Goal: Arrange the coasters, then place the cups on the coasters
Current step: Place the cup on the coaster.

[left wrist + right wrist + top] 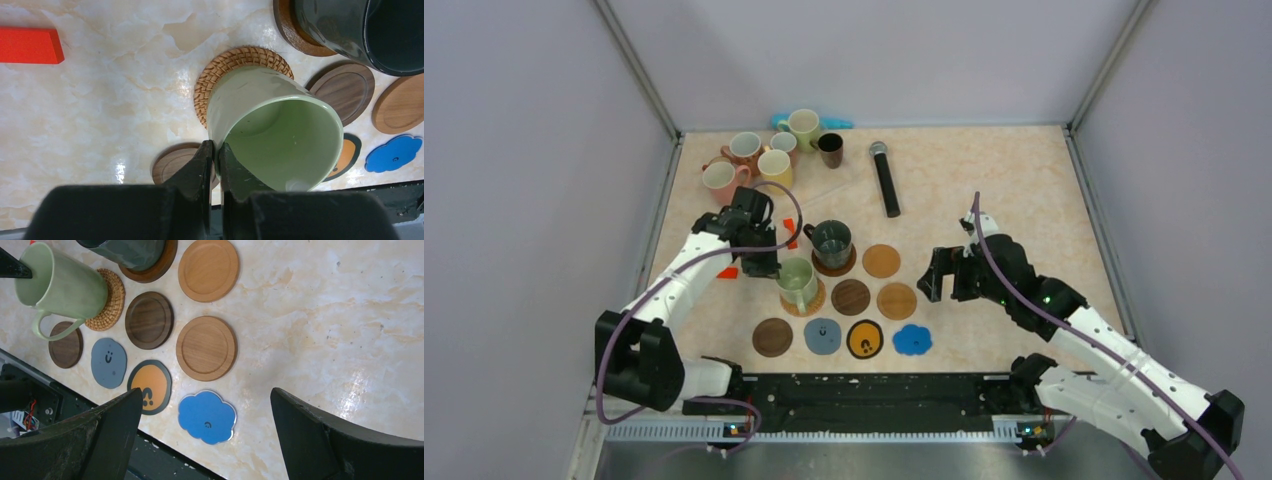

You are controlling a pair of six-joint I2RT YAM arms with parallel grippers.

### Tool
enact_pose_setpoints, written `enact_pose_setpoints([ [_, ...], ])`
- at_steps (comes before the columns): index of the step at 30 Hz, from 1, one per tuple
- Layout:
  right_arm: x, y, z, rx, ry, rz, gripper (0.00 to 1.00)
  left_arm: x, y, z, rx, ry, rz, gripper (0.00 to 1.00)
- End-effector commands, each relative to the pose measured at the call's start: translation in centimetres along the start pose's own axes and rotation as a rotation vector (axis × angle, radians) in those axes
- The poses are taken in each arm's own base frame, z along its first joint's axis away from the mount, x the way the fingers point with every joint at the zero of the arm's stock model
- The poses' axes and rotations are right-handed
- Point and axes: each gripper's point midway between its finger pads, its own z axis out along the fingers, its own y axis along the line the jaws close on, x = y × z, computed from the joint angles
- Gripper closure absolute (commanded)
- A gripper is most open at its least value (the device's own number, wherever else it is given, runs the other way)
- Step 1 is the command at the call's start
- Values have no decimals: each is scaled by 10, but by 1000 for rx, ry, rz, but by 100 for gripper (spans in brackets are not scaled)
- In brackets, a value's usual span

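While the left gripper [216, 150] pinches the rim of the pale green mug [272, 132], one finger sits outside the wall and one inside, pressed almost together. The mug is over the woven coaster [220, 65], handle toward the near edge; cannot tell if its base is fully down. The right gripper [946, 283] hangs just right of the coaster group, jaws spread wide, holding nothing.

The dark green mug [832, 240] stands on a brown coaster [836, 266], just behind and right of the green one. Bare coasters:
- A tan coaster [881, 260] lies right of the dark green mug.
- A dark walnut coaster [851, 296] and a second tan coaster [896, 300] lie in the middle row, beside the woven one.
- The front row, left to right, has a dark brown coaster [772, 337], a grey-blue coaster [822, 335], a black-and-yellow coaster [864, 338] and a blue scalloped coaster [912, 340].

The remaining cups are bunched at the far left corner, off any coaster: two pink mugs [720, 180], a yellow mug [775, 167], a white mug [784, 143], a light green mug [803, 127] and a dark cup [831, 148]. A black microphone [885, 178] lies right of them. A red piece [30, 45] lies on the table [1014, 190], left of the woven coaster.
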Motion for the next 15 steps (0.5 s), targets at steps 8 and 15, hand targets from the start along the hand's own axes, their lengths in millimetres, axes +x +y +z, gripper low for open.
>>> enact_pose_setpoints([
  [8, -13, 5, -4, -11, -47, 14, 2, -14, -8, 2, 43, -64, -6, 100],
  [15, -12, 4, -2, -9, -44, 15, 2, -9, -7, 8, 45, -48, -8, 100],
])
